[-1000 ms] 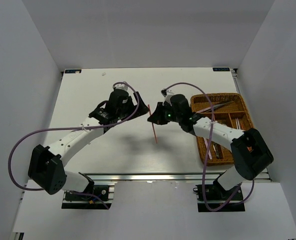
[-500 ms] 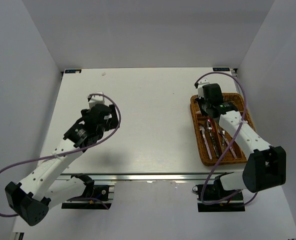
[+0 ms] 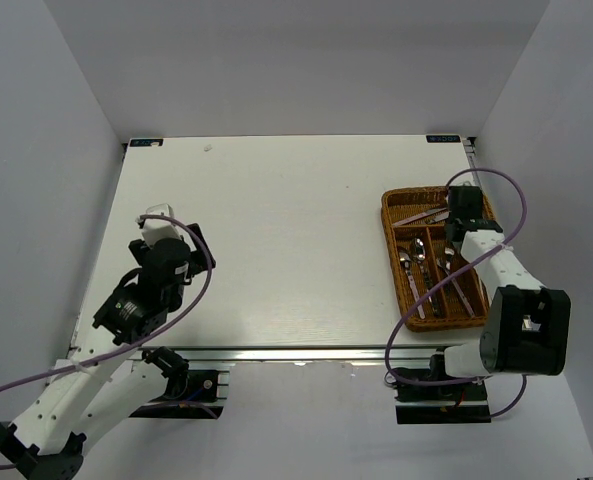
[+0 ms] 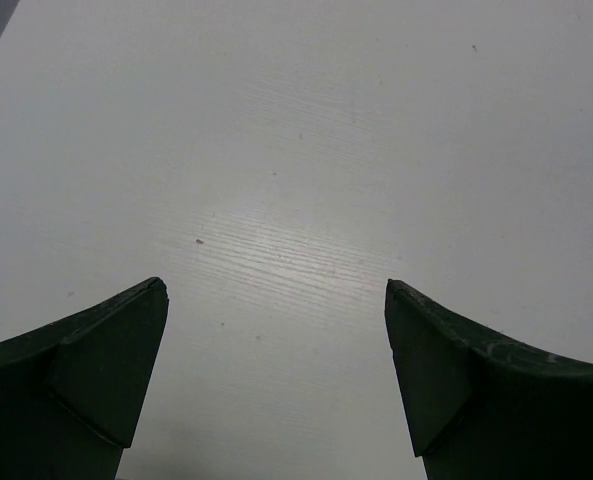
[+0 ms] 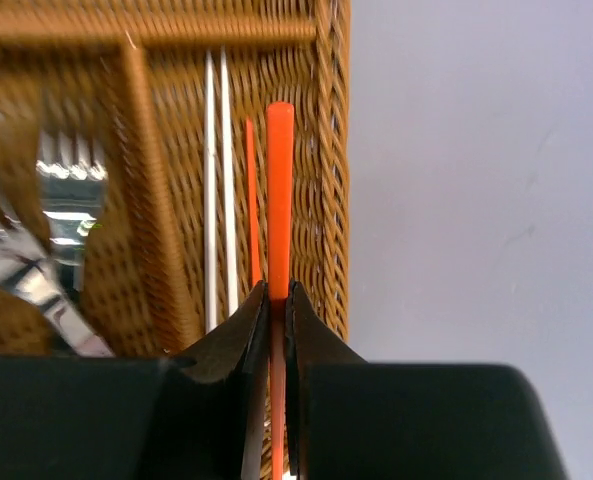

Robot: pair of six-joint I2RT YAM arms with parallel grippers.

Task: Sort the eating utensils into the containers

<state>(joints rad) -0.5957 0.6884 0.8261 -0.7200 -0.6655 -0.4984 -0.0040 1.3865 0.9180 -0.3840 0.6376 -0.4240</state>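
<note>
Orange is the colour that matters: the right gripper [image 5: 274, 295] has its jaws pinched narrow on a red-orange chopstick [image 5: 280, 180], which sticks out forward between them, over the rightmost narrow slot of the wicker tray [image 5: 331, 150]. From the wrist view the stick runs lengthwise along that slot, close beside the outer wall. Lower in the same slot lie two white chopsticks [image 5: 219, 180], and a thin orange line [image 5: 249, 200] next to them, which looks like another orange stick, though I cannot be sure. Forks [image 5: 66, 190] fill the neighbouring slot, past the divider. The left gripper [image 4: 276, 330] hangs with its jaws wide and nothing between them, over bare table [image 4: 306, 150], well apart from the tray. Every other utensil in view already lies in the tray, so this drop seems to be among the last steps. The risk is the wall: the stick sits so near it that a release slightly off to the right could leave the tip on the rim, and a thin round stick would then roll or tip out onto the table. Letting go from too high could make it bounce and lie across the white pair or jump the divider. How far above the slot floor it is I cannot tell.
</note>
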